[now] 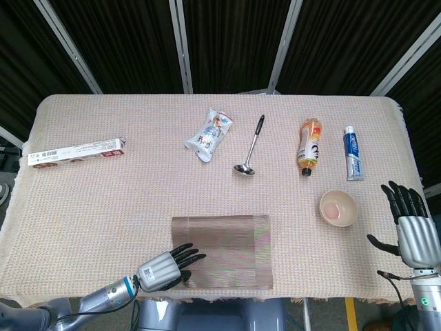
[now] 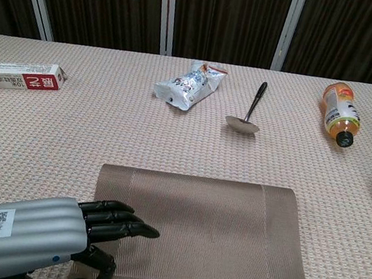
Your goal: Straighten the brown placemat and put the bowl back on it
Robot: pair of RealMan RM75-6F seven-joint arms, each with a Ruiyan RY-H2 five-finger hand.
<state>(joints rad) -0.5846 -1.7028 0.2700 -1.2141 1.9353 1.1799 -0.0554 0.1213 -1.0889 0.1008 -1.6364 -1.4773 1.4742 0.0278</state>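
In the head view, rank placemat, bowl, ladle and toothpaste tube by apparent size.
1. placemat
2. ladle, longest of the rest but thin
3. bowl and toothpaste tube: too alike to rank

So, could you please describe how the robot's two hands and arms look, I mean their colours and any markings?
Both hands have ribbed silver backs and black fingers. The left hand carries a small white QR-code label, and behind it comes a silver forearm with a blue ring and a thin black cable. The right hand shows no such label from behind; its wrist below has a small green light and a thin black cable.
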